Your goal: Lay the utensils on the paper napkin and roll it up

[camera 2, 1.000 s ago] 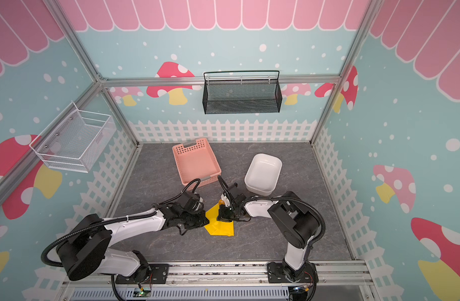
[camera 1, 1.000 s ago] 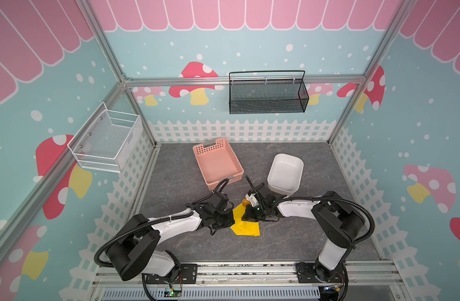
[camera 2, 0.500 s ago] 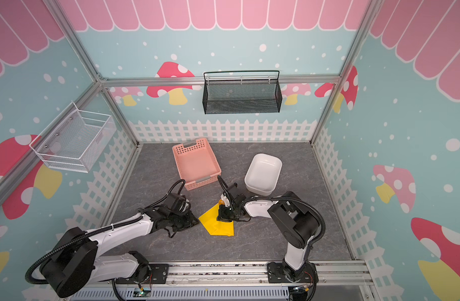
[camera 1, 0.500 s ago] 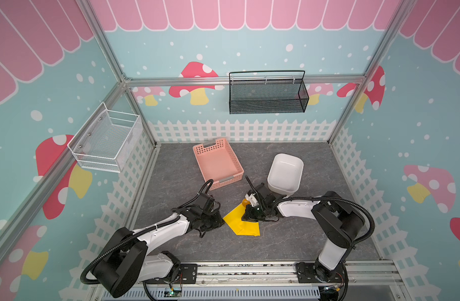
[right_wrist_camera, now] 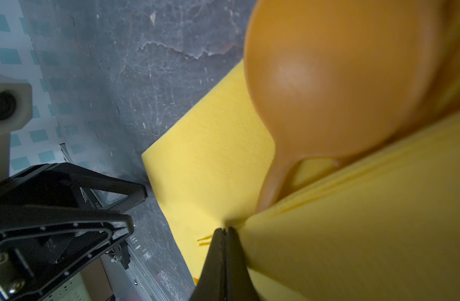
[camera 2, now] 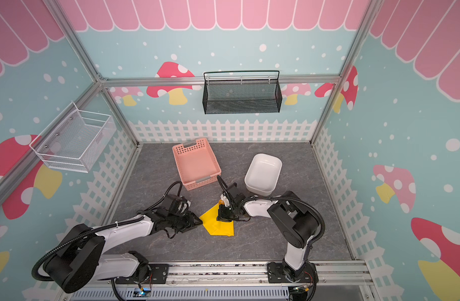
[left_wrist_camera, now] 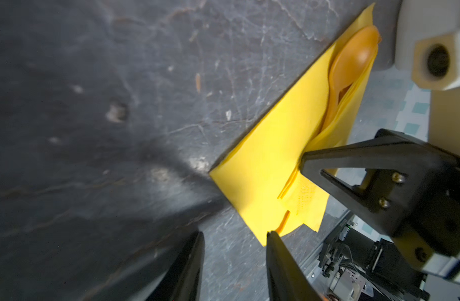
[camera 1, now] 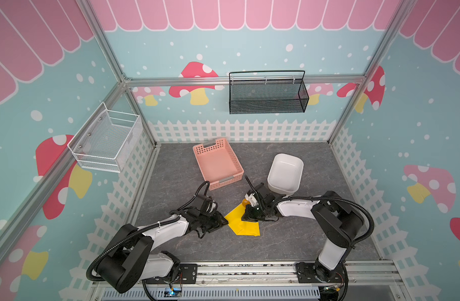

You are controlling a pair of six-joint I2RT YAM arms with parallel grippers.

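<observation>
The yellow paper napkin (camera 1: 238,224) (camera 2: 214,224) lies partly folded on the grey floor, one flap laid over the orange utensils. A round spoon bowl (left_wrist_camera: 354,60) (right_wrist_camera: 328,78) sticks out at the far corner (camera 1: 246,202), and a handle tip (left_wrist_camera: 283,221) peeks out at the near edge. My right gripper (right_wrist_camera: 225,230) (camera 1: 249,217) is shut, its tip pressing down on the folded flap. My left gripper (left_wrist_camera: 235,234) (camera 1: 221,222) stands open just off the napkin's left corner, with nothing between its fingers.
A pink perforated basket (camera 1: 217,164) stands behind the left gripper, and a white tub (camera 1: 285,169) behind the right arm. A black mesh basket (camera 1: 266,95) hangs on the back wall, a white wire basket (camera 1: 106,142) on the left wall.
My left gripper has opened, come off the napkin and drawn back to the left, now sitting by its left corner. More of the napkin's left side shows. The right gripper has not moved.
</observation>
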